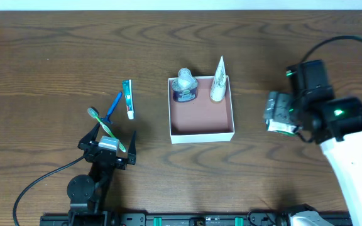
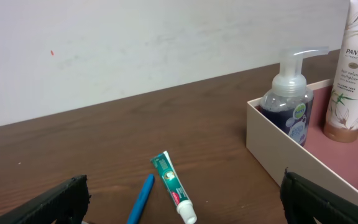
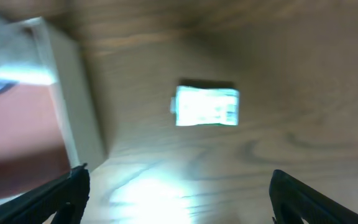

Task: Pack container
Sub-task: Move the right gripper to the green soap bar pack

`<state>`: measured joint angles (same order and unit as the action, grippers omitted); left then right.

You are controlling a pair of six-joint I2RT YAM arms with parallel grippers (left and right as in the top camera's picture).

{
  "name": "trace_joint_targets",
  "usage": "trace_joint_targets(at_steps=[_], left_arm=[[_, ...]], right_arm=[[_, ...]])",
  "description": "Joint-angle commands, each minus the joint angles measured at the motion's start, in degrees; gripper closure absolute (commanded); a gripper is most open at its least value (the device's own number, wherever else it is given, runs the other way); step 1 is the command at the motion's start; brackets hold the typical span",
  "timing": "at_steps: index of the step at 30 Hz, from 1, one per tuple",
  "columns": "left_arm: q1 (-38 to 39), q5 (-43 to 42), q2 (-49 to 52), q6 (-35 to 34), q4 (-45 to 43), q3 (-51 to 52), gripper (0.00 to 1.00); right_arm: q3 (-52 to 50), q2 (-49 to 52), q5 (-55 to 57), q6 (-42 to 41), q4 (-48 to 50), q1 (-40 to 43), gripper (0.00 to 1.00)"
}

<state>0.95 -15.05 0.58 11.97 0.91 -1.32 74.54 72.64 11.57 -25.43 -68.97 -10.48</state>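
The left gripper (image 1: 110, 139) was held spread apart near a toothbrush (image 1: 100, 122); the right gripper (image 3: 179, 188) was held spread apart above a small packet (image 3: 207, 107) beside the container (image 1: 202, 135).

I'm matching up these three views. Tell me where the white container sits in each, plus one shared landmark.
Overhead: the container sits at the picture's centre.
Left wrist: right side, one corner and a white wall showing, cut off by the frame.
Right wrist: left edge, blurred, white wall beside reddish floor.
Landmark: the pump bottle standing inside it, clear overhead and from the left wrist; too blurred to tell from the right wrist.
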Motion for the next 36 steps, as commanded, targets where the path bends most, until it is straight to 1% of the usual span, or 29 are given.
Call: trace_joint_targets(at_steps=[1,4,6,8,11,18,20,23,25,28,31,36], left_arm=[[-0.24,-0.59,-0.28,-0.26,1.86,1.09,0.02],[-0.24,-0.59,-0.28,-0.26,1.86,1.09,0.02],[-0.24,-0.59,-0.28,-0.26,1.86,1.09,0.02],[-0.24,-0.59,-0.28,-0.26,1.86,1.09,0.02],[-0.24,-0.59,-0.28,-0.26,1.86,1.09,0.02],[-0.24,-0.59,-0.28,-0.26,1.86,1.09,0.02],[-0.24,-0.59,-0.28,-0.26,1.86,1.09,0.02],[-0.24,-0.59,-0.28,-0.26,1.86,1.09,0.02],[-0.24,-0.59,-0.28,-0.26,1.86,1.09,0.02],[-0.24,-0.59,-0.28,-0.28,1.86,1.09,0.02],[-0.24,-0.59,-0.28,-0.26,1.86,1.09,0.02],[-0.24,-0.59,-0.28,-0.26,1.86,1.09,0.02]], right_arm=[[-3.80,1.40,-3.17,-0.87,1.66,6.49,0.05],[-8.66,2.80,-6.99,-0.87,5.75,11.41,0.04],[-12.70,3.96,-10.47,-1.14,9.55,14.23,0.01],[-16.35,5.14,-12.31,-3.96,12.94,16.31,0.01],[-21.24,6.84,-13.25,-10.67,17.57,18.01,0.01],[-29.68,7.41,-12.83,-31.91,29.20,17.97,0.01],[-32.20,7.41,-12.68,-37.83,33.70,17.84,0.01],[-36.59,7.56,-12.66,-42.84,42.36,16.96,0.01],[-39.30,7.78,-12.28,-44.70,48.39,16.37,0.01],[-41.72,8.41,-12.11,-44.87,55.98,15.78,0.01],[-41.77,9.42,-10.25,-44.81,58.99,15.74,0.01],[-41.77,12.02,-7.04,-44.74,61.29,15.72,0.02]])
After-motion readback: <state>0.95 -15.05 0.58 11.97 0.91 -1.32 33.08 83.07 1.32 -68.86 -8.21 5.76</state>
